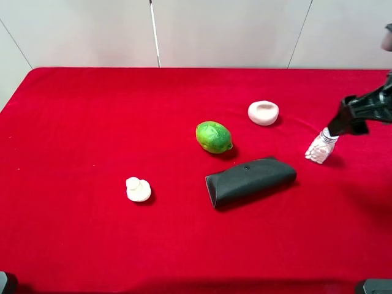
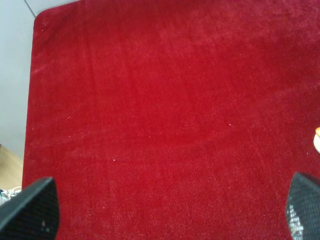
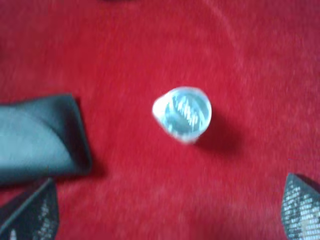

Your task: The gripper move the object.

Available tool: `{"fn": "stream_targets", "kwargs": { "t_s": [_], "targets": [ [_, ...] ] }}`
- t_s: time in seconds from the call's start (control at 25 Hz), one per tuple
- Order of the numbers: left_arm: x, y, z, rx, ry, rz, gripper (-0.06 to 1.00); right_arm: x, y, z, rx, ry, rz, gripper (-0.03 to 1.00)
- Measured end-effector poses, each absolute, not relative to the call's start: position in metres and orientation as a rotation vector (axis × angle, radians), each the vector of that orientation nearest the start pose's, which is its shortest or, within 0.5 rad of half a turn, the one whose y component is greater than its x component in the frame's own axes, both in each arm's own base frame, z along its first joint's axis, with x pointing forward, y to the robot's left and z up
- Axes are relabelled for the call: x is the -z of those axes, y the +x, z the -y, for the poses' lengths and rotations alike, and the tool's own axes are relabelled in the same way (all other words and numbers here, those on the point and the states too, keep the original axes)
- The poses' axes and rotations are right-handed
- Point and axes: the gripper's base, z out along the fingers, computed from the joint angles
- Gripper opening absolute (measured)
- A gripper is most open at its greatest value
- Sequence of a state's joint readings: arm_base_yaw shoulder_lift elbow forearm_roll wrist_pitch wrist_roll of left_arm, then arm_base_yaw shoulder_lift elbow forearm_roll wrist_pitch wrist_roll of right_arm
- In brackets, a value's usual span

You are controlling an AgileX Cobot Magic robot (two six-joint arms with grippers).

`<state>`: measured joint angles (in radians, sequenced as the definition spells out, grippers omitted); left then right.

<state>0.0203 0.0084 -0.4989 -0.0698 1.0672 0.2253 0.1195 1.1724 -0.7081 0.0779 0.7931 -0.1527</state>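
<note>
The bottle point(image 1: 321, 149) stands on the red bench point(image 1: 92, 122) at the right side, just right of the dark rolled pouch point(image 1: 251, 180) and nearer than the pale bowl-shaped piece point(image 1: 263, 113). It looks upright with a slight lean, its silver cap point(image 3: 182, 112) up and the white pills showing through the glass.

The right end effector point(image 1: 349, 121) hangs over it from the far right, its tip close above the cap. In the right wrist view the cap sits roughly between the two fingertips point(image 3: 300, 210), which stand wide apart with nothing between them. That placement suits a top-down approach: jaws spread enough to pass either side of the narrow bottle. The task is at the reaching stage; the bottle is not gripped.

The left end effector point(image 2: 170, 210) is also spread, its fingertips at the two edges of the left wrist view with only bare red cloth below, so it appears parked out of the way.

The green fruit point(image 1: 214, 136) lies near the middle and the white knobbed lump point(image 1: 138, 189) further left and nearer, both well apart from the bottle. The pouch is the closest neighbour and the one to avoid when descending.
</note>
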Motion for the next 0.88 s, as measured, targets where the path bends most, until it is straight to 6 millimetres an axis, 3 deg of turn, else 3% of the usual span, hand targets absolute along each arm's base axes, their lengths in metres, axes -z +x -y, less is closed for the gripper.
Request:
{"fn": "stream_targets", "kwargs": {
  "t_s": [0.48, 0.88],
  "targets": [
    [-0.277, -0.004, 0.006, -0.068, 0.214, -2.048, 0.88, -0.291, 0.125, -0.024, -0.136, -0.334, -2.606, 0.69],
    [-0.277, -0.004, 0.006, -0.068, 0.214, -2.048, 0.88, -0.275, 0.061, -0.022, -0.183, -0.383, -2.413, 0.69]
  ]
}}
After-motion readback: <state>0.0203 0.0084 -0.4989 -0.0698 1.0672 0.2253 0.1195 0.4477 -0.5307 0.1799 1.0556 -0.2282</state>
